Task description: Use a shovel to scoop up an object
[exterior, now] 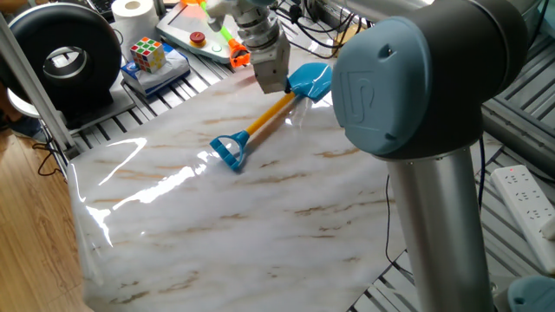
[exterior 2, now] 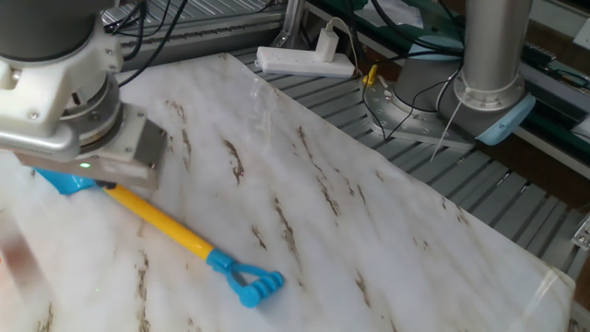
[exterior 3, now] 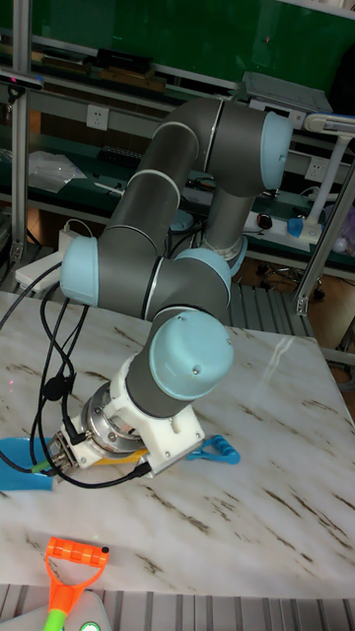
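Observation:
The shovel lies on the marble sheet. Its light-blue blade (exterior: 310,80) is at the far side, and the orange-yellow shaft (exterior: 271,113) runs down to the blue loop end (exterior: 230,152). My gripper (exterior: 276,85) stands over the shaft just behind the blade and is shut, pushing against it. In the other fixed view the blade (exterior 2: 59,181) pokes out under the gripper body (exterior 2: 103,148), with the loop end (exterior 2: 250,286) nearest the camera. The tall fixed view shows the blade (exterior 3: 20,480) and loop (exterior 3: 213,452) either side of the wrist. The object is in view.
A puzzle cube (exterior: 147,54), a paper roll (exterior: 134,10), a black round device (exterior: 61,56) and a green-shafted toy tool with an orange head (exterior 3: 71,574) lie off the sheet. A power strip (exterior 2: 304,61) and the arm's base (exterior 2: 493,83) stand at the right side.

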Controlling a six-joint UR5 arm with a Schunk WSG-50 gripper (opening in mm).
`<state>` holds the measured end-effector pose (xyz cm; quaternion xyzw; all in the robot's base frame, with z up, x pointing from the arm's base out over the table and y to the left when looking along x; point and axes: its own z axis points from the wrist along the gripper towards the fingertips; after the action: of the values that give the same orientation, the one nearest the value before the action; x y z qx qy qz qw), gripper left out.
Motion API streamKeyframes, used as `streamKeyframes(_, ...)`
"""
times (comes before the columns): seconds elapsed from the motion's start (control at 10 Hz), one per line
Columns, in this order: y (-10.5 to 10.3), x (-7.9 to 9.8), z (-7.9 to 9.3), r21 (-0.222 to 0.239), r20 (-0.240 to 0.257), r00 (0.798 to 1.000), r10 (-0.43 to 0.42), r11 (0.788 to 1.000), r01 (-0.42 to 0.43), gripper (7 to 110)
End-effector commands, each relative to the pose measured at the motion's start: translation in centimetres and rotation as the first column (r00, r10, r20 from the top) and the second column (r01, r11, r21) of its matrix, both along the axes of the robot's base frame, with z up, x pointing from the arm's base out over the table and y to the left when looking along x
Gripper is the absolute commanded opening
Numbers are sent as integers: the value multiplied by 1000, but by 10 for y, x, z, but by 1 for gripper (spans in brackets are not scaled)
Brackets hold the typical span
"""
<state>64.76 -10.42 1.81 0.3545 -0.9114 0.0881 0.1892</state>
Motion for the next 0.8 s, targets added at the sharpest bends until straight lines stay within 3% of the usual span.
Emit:
streamKeyframes(0.0, 7, 12, 4, 20, 32, 999, 2, 1000, -3, 7)
streamKeyframes(0.2, 26, 41, 0, 75, 112, 994, 14, 997, -22, 7)
streamKeyframes(0.3, 26, 45, -1, 74, 127, 992, 24, 997, -33, 7)
streamKeyframes(0.6, 0, 43, -9, 4, 162, 986, 32, 999, -33, 7)
streamKeyframes(0.7, -4, 34, -9, -4, 135, 990, 32, 999, -32, 7)
